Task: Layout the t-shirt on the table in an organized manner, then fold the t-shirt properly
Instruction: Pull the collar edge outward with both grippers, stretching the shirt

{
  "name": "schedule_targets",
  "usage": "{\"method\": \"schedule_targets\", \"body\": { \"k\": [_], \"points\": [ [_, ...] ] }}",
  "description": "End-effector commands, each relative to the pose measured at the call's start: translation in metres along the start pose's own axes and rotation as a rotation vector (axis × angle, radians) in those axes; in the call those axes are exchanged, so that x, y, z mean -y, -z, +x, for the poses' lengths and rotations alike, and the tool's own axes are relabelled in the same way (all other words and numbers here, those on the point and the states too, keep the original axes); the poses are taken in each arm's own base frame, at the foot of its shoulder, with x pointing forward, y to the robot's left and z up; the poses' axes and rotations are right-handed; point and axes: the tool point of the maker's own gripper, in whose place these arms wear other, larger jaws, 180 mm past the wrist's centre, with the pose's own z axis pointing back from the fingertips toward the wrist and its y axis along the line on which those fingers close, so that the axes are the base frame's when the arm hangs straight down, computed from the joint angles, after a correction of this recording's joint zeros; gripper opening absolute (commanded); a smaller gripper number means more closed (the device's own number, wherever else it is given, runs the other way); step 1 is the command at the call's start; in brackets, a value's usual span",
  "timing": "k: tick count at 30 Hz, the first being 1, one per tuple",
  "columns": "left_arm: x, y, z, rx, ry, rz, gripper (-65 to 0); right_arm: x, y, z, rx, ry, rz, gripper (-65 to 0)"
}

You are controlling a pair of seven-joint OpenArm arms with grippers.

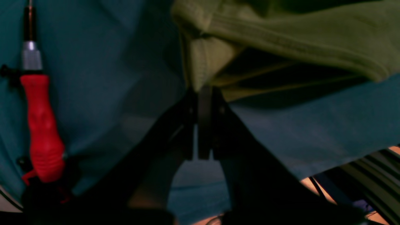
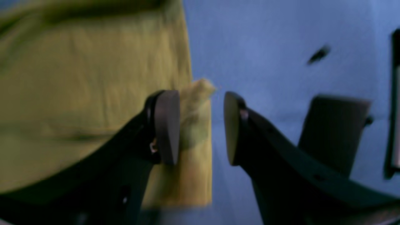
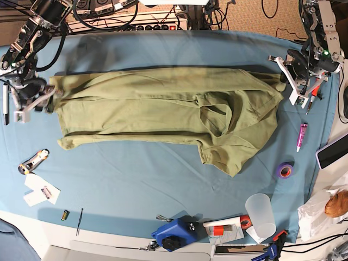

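T-shirt (image 3: 163, 109) stretched across table (image 3: 136, 174); left gripper (image 1: 203, 93) pinching hem, right gripper (image 2: 201, 125) spread — risks sagging, rumpling.

Blurred t-shirt (image 2: 93, 93) beyond wrist-view edges

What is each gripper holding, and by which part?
Left gripper pinches the t-shirt at its edge. Right gripper is open, holding nothing.

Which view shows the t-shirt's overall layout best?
The base view: the whole t-shirt lies stretched across the table. The left wrist view shows only a pinched hem; the right wrist view only one edge.
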Motion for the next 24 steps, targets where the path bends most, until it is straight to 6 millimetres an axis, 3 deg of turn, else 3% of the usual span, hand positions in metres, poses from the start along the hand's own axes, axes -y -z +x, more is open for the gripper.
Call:
{"method": "schedule_targets", "body": {
  "k": [1, 6, 10, 12, 14, 18, 24],
  "points": [
    [-0.006, -0.005, 0.009, 0.030, 0.016, 0.023, -65.0, 0.004, -0.005, 0.034, 0.107, 0.009, -0.002, -41.4],
    [-0.007, -0.005, 0.009, 0.029, 0.016, 0.023, -65.0, 0.006, -0.005, 0.059, 0.152, 0.039, -0.001, -41.4],
    [-0.007, -0.005, 0.009, 0.029, 0.016, 0.023, -65.0, 0.031, -0.022, 0.059, 0.192, 0.141, -0.028, -41.4],
    [-0.006, -0.005, 0.009, 0.030, 0.016, 0.023, -65.0, 0.047, -0.034, 0.047, 0.177, 0.185, -0.041, -41.4],
    [-0.006, -0.005, 0.009, 0.030, 0.016, 0.023, -65.0, 0.050, -0.046, 0.032, 0.156, 0.205, -0.002, -41.4],
    [-0.006, -0.005, 0.009, 0.030, 0.016, 0.022, -65.0, 0.044, -0.057, -0.010, 0.068, 0.196, 0.046, -41.4],
    [-0.006, -0.005, 0.009, 0.030, 0.016, 0.023, -65.0, 0.031, -0.055, -0.042, 0.030, 0.262, 0.110, -41.4]
  ]
}}
